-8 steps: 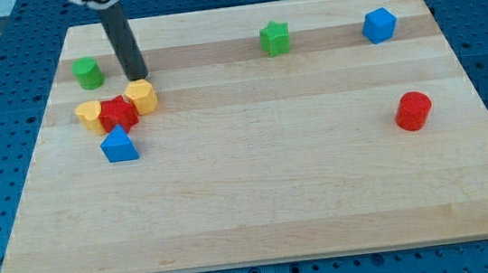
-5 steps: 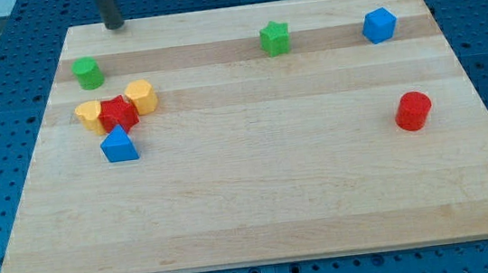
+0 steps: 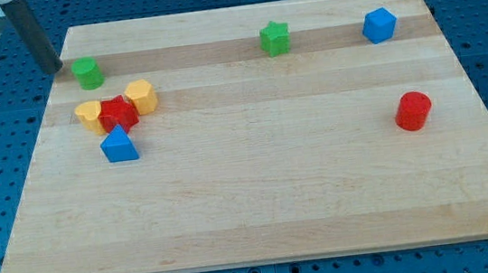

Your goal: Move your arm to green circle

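Since the earlier frames my tip [image 3: 53, 68] has travelled from beside the yellow blocks, up past the far edge of the board, and now it stands at the far left corner, just at the left edge of the wooden board [image 3: 259, 189]. None of the blocks has changed its place. As for fingers, the arm has none: it ends in a plain dark rod, so nothing can be open or closed here. The green circle [image 3: 86, 73], which is a short green cylinder, stands on the board in the far left part, near the corner. It lies just to the right of my tip and a little nearer to the camera, with only a small gap of bare wood between them; they are not touching as far as I can see. I judge that the coming move depends on this one relation: a short slide to the right and slightly toward the near side should bring the tip to the cylinder. Nearer than the cylinder there is a tight group: a yellow block [image 3: 89, 115], a red block [image 3: 118, 113] and another yellow block [image 3: 141, 96] touching each other, and a blue triangle [image 3: 119, 144] just in front of them. This group is not between the tip and the target.
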### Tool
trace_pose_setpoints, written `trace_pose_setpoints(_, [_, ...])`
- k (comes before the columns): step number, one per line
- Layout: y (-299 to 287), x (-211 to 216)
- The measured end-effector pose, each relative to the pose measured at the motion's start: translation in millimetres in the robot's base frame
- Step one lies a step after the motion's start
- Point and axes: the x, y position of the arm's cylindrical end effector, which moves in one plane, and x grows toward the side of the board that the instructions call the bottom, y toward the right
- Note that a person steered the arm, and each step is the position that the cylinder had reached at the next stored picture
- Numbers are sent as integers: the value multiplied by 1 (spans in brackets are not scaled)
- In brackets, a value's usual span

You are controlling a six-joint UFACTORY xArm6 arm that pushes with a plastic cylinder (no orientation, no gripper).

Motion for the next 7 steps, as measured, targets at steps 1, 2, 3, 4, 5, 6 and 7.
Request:
trace_pose_setpoints(1, [14,1])
trace_pose_setpoints(2, [15,-5])
trace_pose_setpoints(3, [17,5])
trace_pose_setpoints(4, [25,49])
trace_pose_setpoints(5, [34,76])
trace_pose_setpoints(6, [34,77])
trace_pose_setpoints(7, [26,62])
